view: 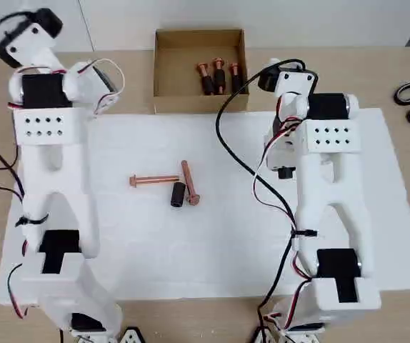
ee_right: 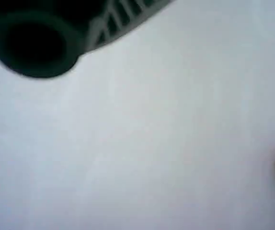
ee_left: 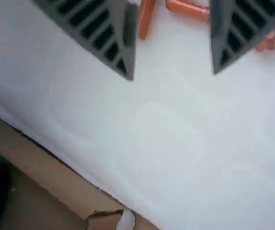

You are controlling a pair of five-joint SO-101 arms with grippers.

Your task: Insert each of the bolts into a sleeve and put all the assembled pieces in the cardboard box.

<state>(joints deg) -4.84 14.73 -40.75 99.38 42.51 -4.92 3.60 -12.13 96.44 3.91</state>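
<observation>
The left gripper (ee_left: 172, 74) hangs wide open over the white sheet (view: 226, 243) on the counter (view: 376, 71), the right gripper (ee_right: 87, 28) clasps a black sleeve (ee_right: 32, 45), and two bolts (view: 153, 180) and a loose sleeve (view: 178, 194) lie mid-sheet (three assembled pieces (view: 219, 77) sit in the cardboard box (view: 166, 68)).

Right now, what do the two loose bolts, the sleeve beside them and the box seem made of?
The loose bolts look like copper-coloured metal, perhaps plated. The sleeve is matte black, plastic or rubber, I cannot tell. The box is plain brown cardboard, dull finish.
</observation>
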